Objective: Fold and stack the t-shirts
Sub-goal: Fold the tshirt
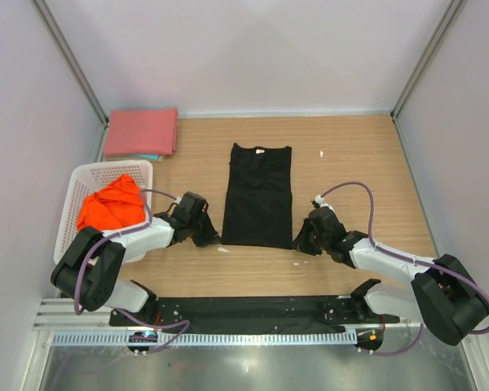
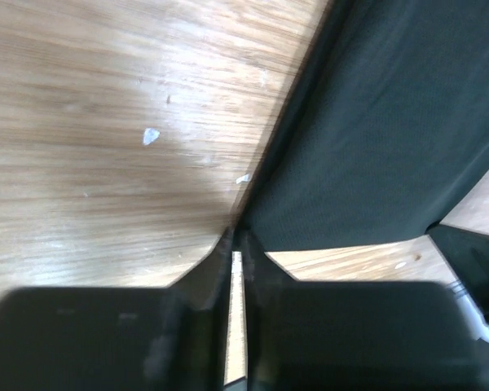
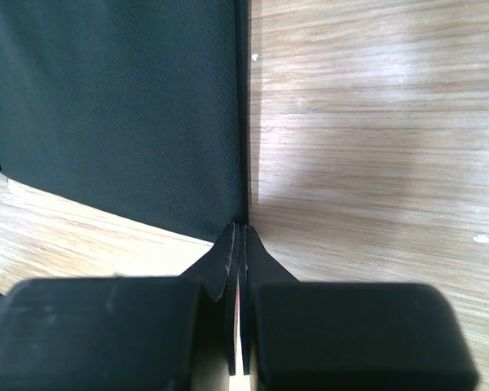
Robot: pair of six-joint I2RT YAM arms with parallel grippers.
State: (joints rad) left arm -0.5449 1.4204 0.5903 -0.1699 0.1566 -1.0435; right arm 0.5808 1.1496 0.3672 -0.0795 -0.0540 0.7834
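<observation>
A black t-shirt (image 1: 257, 195) of thin, finely knit matte cloth lies flat in the middle of a pale wooden tabletop (image 1: 350, 163) with straight grain. It is folded lengthwise into a long narrow rectangle, collar at the far end and hem toward the arms. At the far left corner a pinkish-red t-shirt (image 1: 142, 131) rests as a neat, flat rectangular fold. Just in front of it stands a white plastic mesh basket (image 1: 73, 189), rectangular with a lattice wall, and a bright orange t-shirt (image 1: 111, 204) is bunched inside it in soft, crumpled ridges. A few small white flecks (image 2: 150, 136) dot the wood.

The left hand (image 2: 237, 235) sits low at the near left corner of the black t-shirt. Its two dark fingers are drawn in to a thin slit, and their tips meet on that corner of the cloth, pinching it. The right hand (image 3: 241, 226) sits at the near right corner. Its fingers are pressed flat together, and the folded edge of the black cloth runs straight into their tips, so it is nipping the hem there. Both corners lie flat on the tabletop.
</observation>
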